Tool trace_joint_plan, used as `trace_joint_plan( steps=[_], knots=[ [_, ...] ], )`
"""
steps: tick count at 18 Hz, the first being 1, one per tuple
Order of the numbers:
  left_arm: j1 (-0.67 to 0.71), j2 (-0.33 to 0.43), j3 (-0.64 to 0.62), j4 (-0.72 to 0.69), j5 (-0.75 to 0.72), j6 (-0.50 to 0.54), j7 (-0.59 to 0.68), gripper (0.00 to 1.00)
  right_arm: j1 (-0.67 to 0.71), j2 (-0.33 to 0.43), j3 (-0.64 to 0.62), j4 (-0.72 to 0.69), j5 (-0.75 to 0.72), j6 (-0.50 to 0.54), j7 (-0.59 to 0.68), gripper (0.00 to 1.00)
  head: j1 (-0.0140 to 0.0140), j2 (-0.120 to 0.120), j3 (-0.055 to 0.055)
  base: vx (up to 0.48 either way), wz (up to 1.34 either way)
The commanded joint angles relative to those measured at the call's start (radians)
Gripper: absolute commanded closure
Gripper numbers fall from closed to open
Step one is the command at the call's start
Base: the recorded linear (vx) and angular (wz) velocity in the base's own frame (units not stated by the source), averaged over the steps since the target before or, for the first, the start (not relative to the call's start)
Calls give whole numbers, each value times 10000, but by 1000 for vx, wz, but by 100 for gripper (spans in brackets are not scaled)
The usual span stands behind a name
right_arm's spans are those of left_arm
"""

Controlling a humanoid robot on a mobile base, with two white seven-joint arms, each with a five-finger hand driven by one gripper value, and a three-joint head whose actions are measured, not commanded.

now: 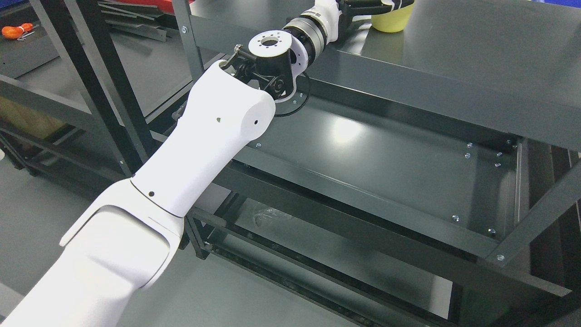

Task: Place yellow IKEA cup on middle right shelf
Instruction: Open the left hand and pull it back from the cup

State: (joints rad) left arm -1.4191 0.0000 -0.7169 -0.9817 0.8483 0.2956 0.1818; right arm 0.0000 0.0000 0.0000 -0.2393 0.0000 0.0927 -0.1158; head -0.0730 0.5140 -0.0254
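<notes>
The yellow cup stands on the top dark grey shelf, at the picture's upper edge; only its lower body shows. My left arm reaches up from the lower left, and its left hand is at the cup, black fingers wrapped across its upper part. Most of the hand is cut off by the frame's top edge. Below lies the middle shelf, a glossy dark tray with nothing on it. My right arm does not show.
A lower shelf sits beneath the middle one, with a crumpled clear wrapper on it. Dark uprights frame the rack. A second dark rack stands at the left, with an orange tool behind it.
</notes>
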Motion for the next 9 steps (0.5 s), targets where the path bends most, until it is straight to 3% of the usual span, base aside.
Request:
trace_joint_plan(
  steps=[1,4,9],
  knots=[
    [32,175,251,-507,-857,-821,7,1,138,-175,169,0,-245,8,-8,1,0,0,0,0,0],
    [78,175,266,-522,-1502,-1390,7,1,138,-175,169,0,-245,8,-8,1,0,0,0,0,0],
    [246,175,342,-690,-1932,-1468,22,1,122,-175,169,0,-245,8,-8,1,0,0,0,0,0]
  ],
)
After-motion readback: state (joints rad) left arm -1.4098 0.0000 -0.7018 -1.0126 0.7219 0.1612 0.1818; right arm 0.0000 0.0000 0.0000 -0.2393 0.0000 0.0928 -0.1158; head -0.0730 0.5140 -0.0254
